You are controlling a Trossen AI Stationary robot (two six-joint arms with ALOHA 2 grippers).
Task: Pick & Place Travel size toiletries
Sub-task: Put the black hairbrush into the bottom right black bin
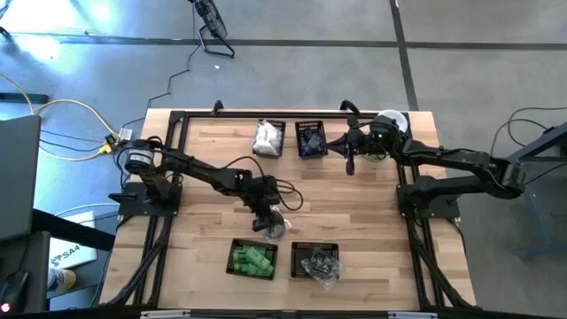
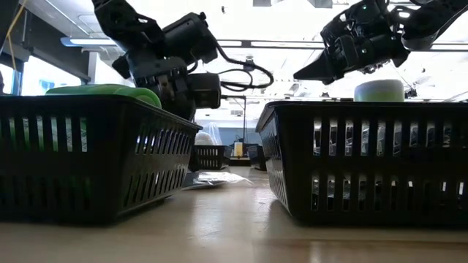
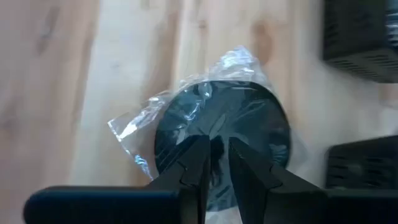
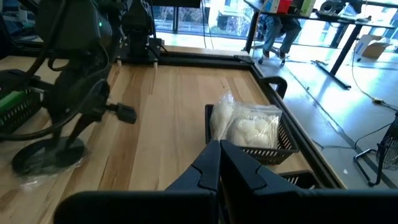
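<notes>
Four baskets stand on the table point(image 1: 204, 159): green tubes point(image 1: 252, 260) and dark pieces point(image 1: 319, 264) in the two near ones. Between these and the far ones lies the wrapped disc point(image 3: 221, 140). The left gripper point(image 3: 216, 163) is down on it, fingers almost together, seemingly pinching its wrap. Lift straight, so the film does not tear. Farther, the right gripper point(image 4: 219, 163) waits pressed together beside the blue-piece basket point(image 1: 311, 140), near the white packets point(image 4: 245, 127).
</notes>
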